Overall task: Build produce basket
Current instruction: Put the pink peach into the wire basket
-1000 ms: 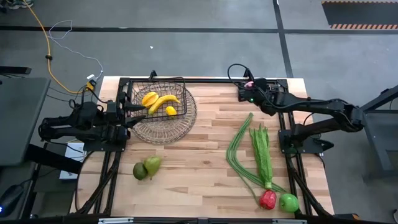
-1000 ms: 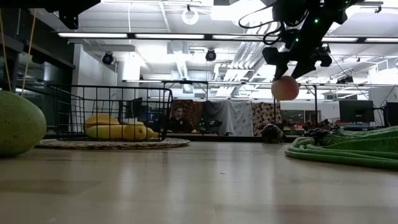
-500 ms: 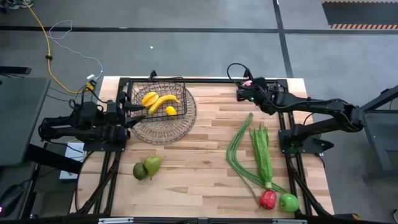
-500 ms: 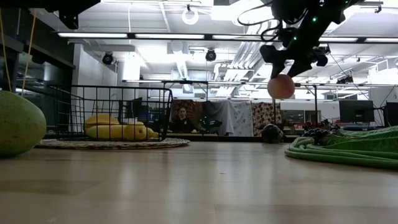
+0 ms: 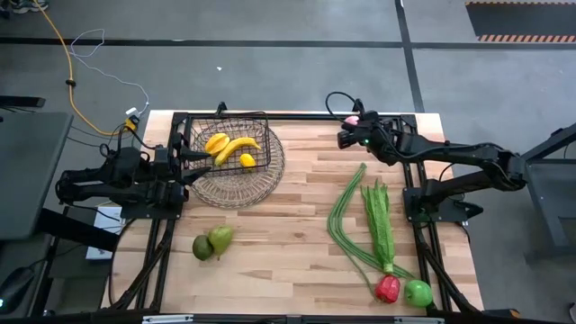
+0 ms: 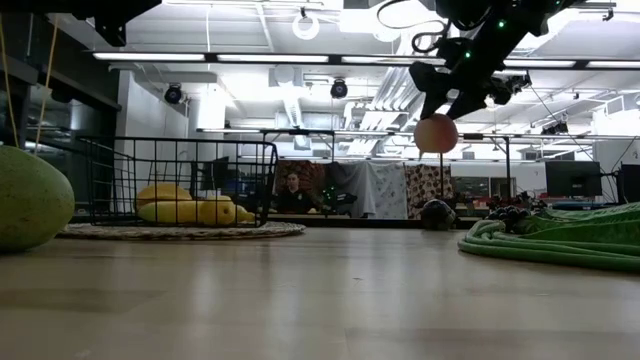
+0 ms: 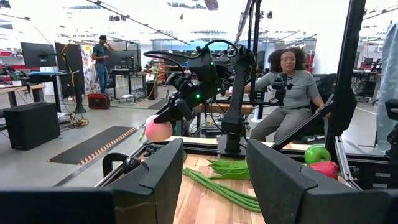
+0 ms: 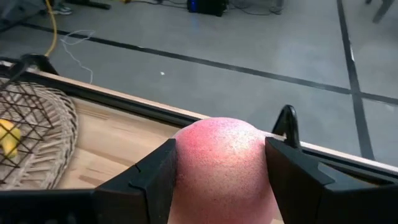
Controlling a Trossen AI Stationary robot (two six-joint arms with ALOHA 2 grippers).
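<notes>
Your right claw [image 5: 346, 132] is clenched on the pink peach [image 8: 221, 163], its two fingers [image 8: 149, 177] pressed against the fruit's sides, and it holds the peach in the air above the far edge of the bench [image 5: 297, 234], well to the right of the basket [image 5: 230, 148]. In the low view the peach [image 6: 436, 133] hangs clear of the wood. The basket sits on a round woven mat [image 5: 236, 184] and already holds a banana [image 5: 236, 147] and a lemon [image 5: 247, 160]. Your left claw [image 5: 191, 157] waits at the basket's left side with its fingers spread apart, gripping nothing. An avocado and a green pear [image 5: 211, 243] lie on the bench nearer you than the basket. Far to the basket's right lie the long green beans [image 5: 342, 220] and leafy greens [image 5: 378, 220], with the red pepper [image 5: 388, 288] and green apple [image 5: 418, 292] touching at their near end.
</notes>
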